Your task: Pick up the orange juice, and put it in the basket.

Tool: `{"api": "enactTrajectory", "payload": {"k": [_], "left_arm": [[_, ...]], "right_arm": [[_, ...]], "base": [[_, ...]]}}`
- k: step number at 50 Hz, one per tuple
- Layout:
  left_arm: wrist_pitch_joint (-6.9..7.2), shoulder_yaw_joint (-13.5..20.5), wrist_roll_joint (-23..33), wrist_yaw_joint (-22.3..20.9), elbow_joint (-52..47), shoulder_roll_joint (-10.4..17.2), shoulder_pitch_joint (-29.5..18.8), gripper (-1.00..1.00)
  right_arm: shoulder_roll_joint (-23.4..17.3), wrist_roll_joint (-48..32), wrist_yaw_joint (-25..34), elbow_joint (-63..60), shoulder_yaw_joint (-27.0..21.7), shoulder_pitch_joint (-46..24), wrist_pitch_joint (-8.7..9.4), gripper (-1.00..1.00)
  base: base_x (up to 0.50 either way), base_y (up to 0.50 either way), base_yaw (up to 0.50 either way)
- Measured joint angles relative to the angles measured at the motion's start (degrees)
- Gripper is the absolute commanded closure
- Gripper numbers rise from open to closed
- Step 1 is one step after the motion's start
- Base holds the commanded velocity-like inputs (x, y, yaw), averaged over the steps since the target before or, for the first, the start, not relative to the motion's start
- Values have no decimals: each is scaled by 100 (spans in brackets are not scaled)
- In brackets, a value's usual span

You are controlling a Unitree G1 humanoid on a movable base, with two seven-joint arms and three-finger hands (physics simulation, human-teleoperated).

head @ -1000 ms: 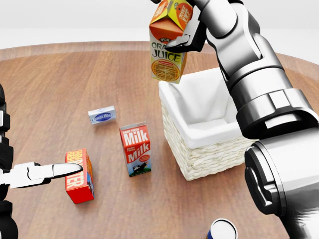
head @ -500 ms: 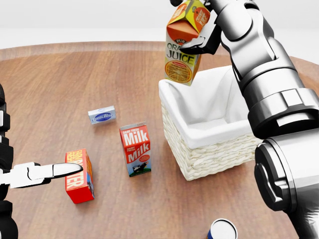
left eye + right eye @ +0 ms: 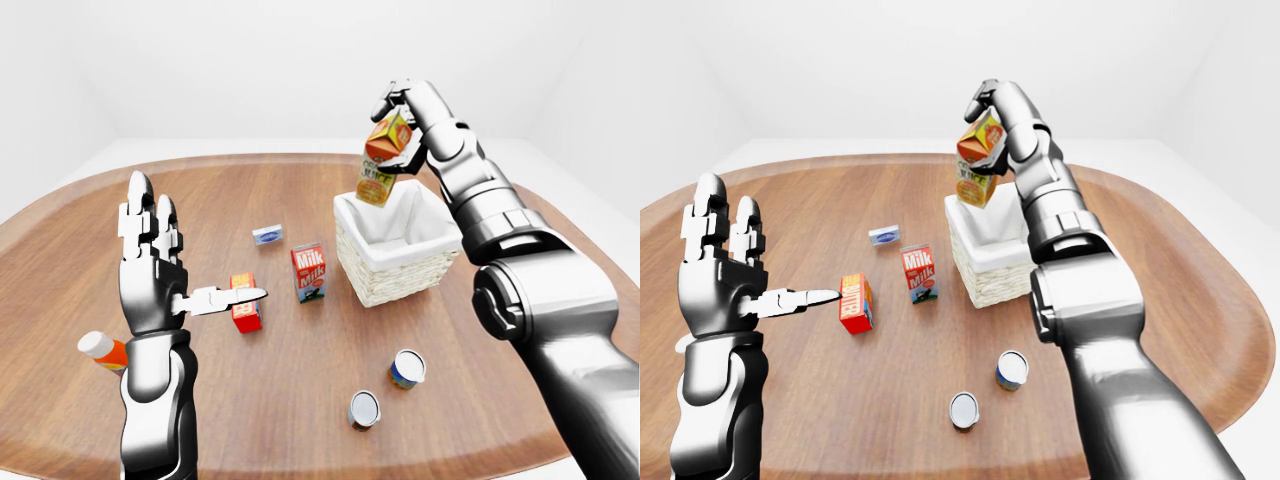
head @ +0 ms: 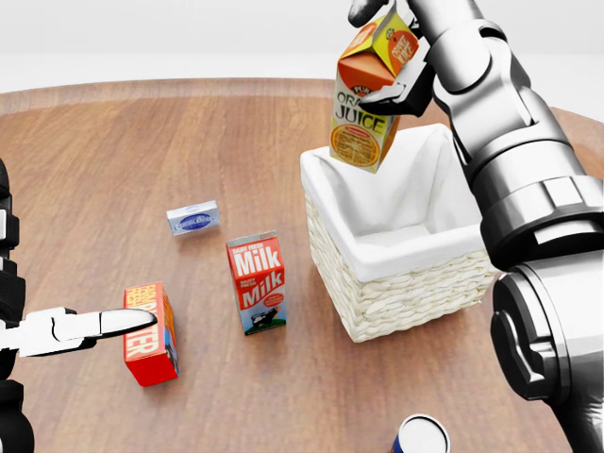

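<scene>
Nearest, at the bottom of the left-eye view: two tin cans on the wooden worktop (image 3: 300, 190), one showing a grey lid (image 3: 364, 408), the other blue-labelled (image 3: 407, 368), standing near each other and apart. At the left edge a white-capped orange bottle (image 3: 103, 351) lies partly hidden behind the left forearm.

Left robot hand (image 3: 150, 262) raised upright, palm open, fingers spread and straight, thumb pointing toward the view's right. It holds nothing. The thumb tip overlaps a red carton (image 4: 151, 333) with white lettering in these views; contact cannot be judged.

Just right of that stands a red milk carton (image 4: 257, 283), upright, marked "Milk". Above and left of it in the head view, a small flat blue and white box (image 4: 193, 218) lies by itself on the wood.

Right of the milk carton: wicker basket (image 4: 406, 297) with a white cloth lining, resting on the worktop. What shows of its inside is bare lining.

Farthest: right robot hand (image 4: 401, 57) at the end of the extended right arm, fingers clamped on the top part of the orange juice carton (image 4: 368, 94). The carton is in the air, tilted with its gabled top leaning toward the view's right. In the head view its lower end overlaps the basket's upper-left rim; the right-eye view places it likewise over the basket's far left part. It is clear of the worktop; whether it touches the basket cannot be told.
</scene>
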Motion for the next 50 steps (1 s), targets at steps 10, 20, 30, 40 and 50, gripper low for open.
{"api": "enactTrajectory", "payload": {"k": [10, 20, 30, 40, 50], "left_arm": [[0, 0, -1, 0, 0, 0, 0, -100], [0, 0, 0, 0, 0, 0, 0, -100], [0, 0, 0, -1, 0, 0, 0, -100], [0, 0, 0, -1, 0, 0, 0, -100], [0, 0, 0, 0, 0, 0, 0, -100]], "right_arm": [[-30, -114, -117, 82, 2, 57, 38, 100], [-35, -252, -225, 153, -12, 95, 51, 100], [-45, -374, -403, 212, -42, 126, -7, 100], [-68, -475, -637, 257, -84, 178, -75, 100], [-58, -493, -799, 294, -142, 245, -103, 100]], "base": [[0, 0, 0], [0, 0, 0], [0, 0, 0], [0, 0, 0], [0, 0, 0]]}}
